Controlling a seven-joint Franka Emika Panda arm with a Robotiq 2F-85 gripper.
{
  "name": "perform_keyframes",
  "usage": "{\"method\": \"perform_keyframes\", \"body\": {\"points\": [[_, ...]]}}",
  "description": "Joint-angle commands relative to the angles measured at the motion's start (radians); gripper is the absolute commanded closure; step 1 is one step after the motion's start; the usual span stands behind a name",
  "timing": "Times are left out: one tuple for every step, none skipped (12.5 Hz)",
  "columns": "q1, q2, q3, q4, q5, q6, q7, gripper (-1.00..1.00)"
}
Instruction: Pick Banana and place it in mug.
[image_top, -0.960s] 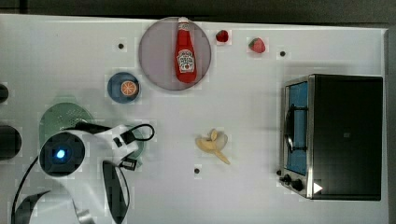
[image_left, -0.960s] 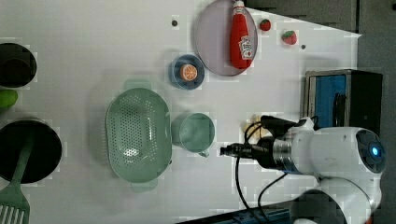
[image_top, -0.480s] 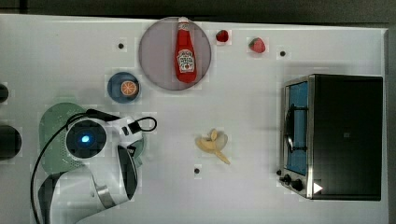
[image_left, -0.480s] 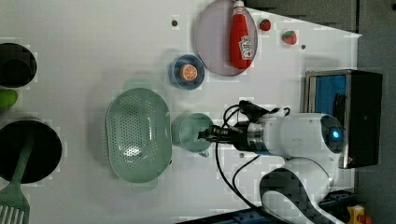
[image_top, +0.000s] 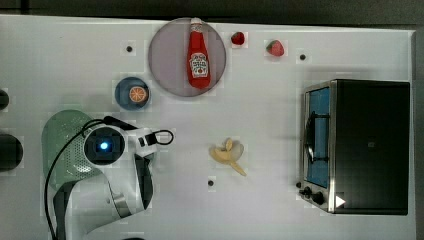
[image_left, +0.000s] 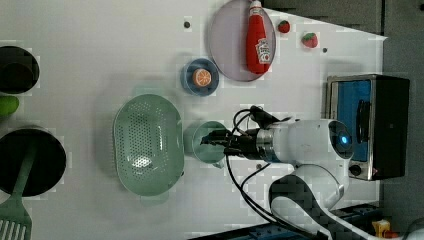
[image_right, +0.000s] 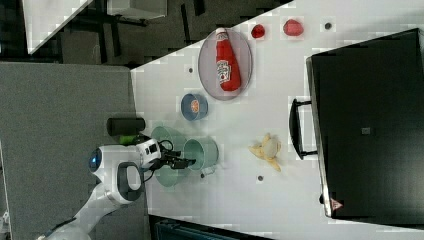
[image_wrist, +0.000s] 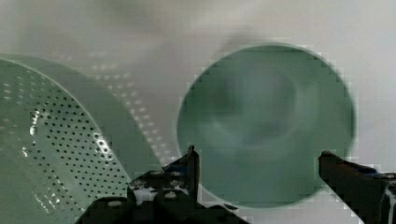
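Observation:
The pale yellow banana (image_top: 227, 156) lies with splayed peel on the white table, in front of the toaster oven; it is also seen in the right view (image_right: 267, 149). The teal mug (image_left: 205, 141) stands upright beside the strainer, its inside bare (image_wrist: 266, 123). My gripper (image_left: 206, 142) hovers over the mug's mouth, open, with nothing between its fingers (image_wrist: 191, 158). In the top view my arm (image_top: 103, 146) covers the mug. The banana is far from the gripper, toward the top view's right.
A pale green perforated strainer (image_left: 147, 145) stands just beside the mug. A blue bowl with an orange slice (image_top: 132, 93), a plate (image_top: 170, 60) bearing a ketchup bottle (image_top: 198, 56), two strawberries (image_top: 275, 48) and a toaster oven (image_top: 370, 145) stand around.
My arm has swung toward the left view's left, bringing the open gripper from beside the mug to over its mouth. The banana has not moved.

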Motion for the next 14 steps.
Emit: {"method": "perform_keyframes", "body": {"points": [[-0.01, -0.113, 0.004, 0.026, -0.02, -0.009, 0.087, -1.0], [-0.01, -0.152, 0.001, 0.03, -0.018, -0.016, 0.087, -1.0], [-0.012, -0.199, -0.006, 0.031, -0.016, -0.038, 0.087, -1.0], [-0.013, -0.253, -0.02, 0.033, -0.015, -0.068, 0.087, -1.0], [-0.016, -0.313, -0.041, 0.04, -0.015, -0.115, 0.087, -1.0], [-0.02, -0.374, -0.07, 0.055, -0.015, -0.177, 0.087, -1.0], [-0.022, -0.433, -0.106, 0.075, -0.015, -0.259, 0.087, -1.0], [-0.023, -0.487, -0.146, 0.1, -0.015, -0.363, 0.082, -1.0], [-0.024, -0.531, -0.188, 0.132, -0.015, -0.471, 0.078, -1.0], [-0.026, -0.567, -0.235, 0.169, -0.016, -0.568, 0.077, -1.0], [-0.027, -0.591, -0.283, 0.208, -0.018, -0.645, 0.073, -1.0], [-0.028, -0.606, -0.331, 0.246, -0.02, -0.713, 0.072, -1.0], [-0.028, -0.609, -0.373, 0.279, -0.031, -0.765, 0.072, -1.0], [-0.028, -0.607, -0.409, 0.306, -0.056, -0.789, 0.066, -1.0]]}}
